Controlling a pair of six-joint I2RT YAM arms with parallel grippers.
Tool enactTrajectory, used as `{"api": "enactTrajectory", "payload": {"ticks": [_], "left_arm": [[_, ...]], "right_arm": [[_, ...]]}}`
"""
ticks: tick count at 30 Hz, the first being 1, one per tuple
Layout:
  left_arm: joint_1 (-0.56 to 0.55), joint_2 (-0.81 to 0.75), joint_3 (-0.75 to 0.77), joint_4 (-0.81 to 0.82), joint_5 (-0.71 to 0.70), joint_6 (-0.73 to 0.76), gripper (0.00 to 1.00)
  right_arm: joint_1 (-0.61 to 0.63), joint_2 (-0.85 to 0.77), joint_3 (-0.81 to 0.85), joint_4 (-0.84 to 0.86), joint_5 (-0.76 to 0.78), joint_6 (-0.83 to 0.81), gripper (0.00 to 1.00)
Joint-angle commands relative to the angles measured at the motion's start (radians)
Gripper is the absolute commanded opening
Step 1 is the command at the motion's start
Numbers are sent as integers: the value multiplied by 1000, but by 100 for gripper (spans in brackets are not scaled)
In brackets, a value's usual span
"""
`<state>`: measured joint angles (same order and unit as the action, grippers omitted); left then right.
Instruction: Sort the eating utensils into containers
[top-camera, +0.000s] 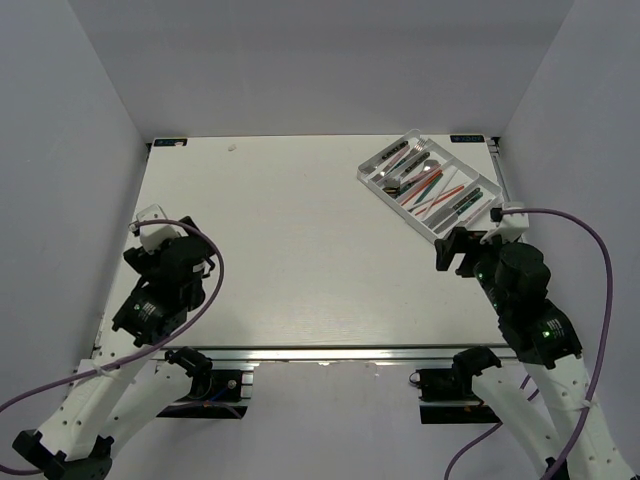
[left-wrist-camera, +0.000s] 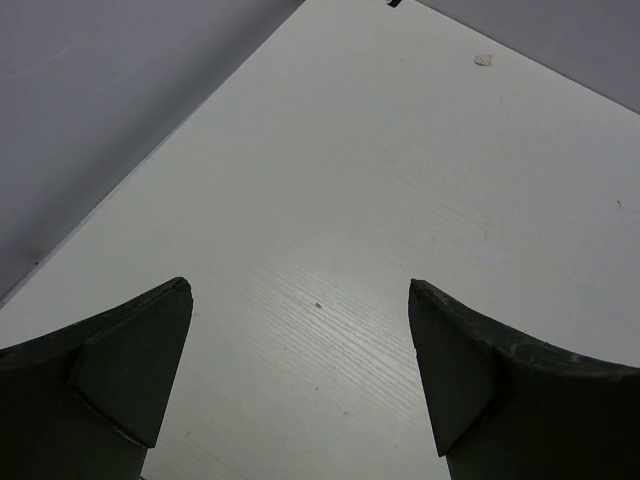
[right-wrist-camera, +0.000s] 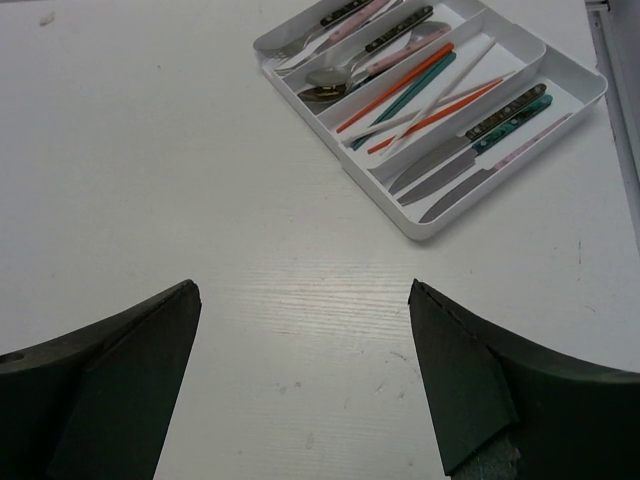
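The container, a whitish divided tray (top-camera: 395, 207), lies slanted at the table's far right. In the right wrist view the tray (right-wrist-camera: 425, 232) holds the eating utensils sorted by kind. Knives (right-wrist-camera: 450, 175) with teal, dark and pink handles fill the nearest slot. Beyond them lie orange, teal and white sticks (right-wrist-camera: 420, 85), then spoons (right-wrist-camera: 340, 75) and forks (right-wrist-camera: 300, 48). My right gripper (top-camera: 465, 245) (right-wrist-camera: 303, 285) stands open and holds nothing, over bare table just short of the tray. My left gripper (top-camera: 168, 250) (left-wrist-camera: 300, 285) is open too, with nothing between its fingers, near the table's left edge.
Grey walls close in the table on the left, right and back. A small white speck (top-camera: 232, 148) (left-wrist-camera: 483, 60) lies near the far edge. A metal rail (right-wrist-camera: 615, 60) runs along the table's right edge, beside the tray.
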<state>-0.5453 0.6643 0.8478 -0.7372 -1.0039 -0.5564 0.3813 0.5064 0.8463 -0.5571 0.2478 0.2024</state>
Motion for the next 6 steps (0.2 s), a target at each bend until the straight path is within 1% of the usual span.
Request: {"api": "enactTrajectory", "payload": {"ticks": [1, 6], "left_arm": [[4, -2, -6, 19, 34, 4, 98], [4, 9, -7, 16, 48, 3, 98]], "right_arm": [[5, 27, -24, 45, -27, -9, 89], [4, 64, -33, 65, -44, 2, 89]]}}
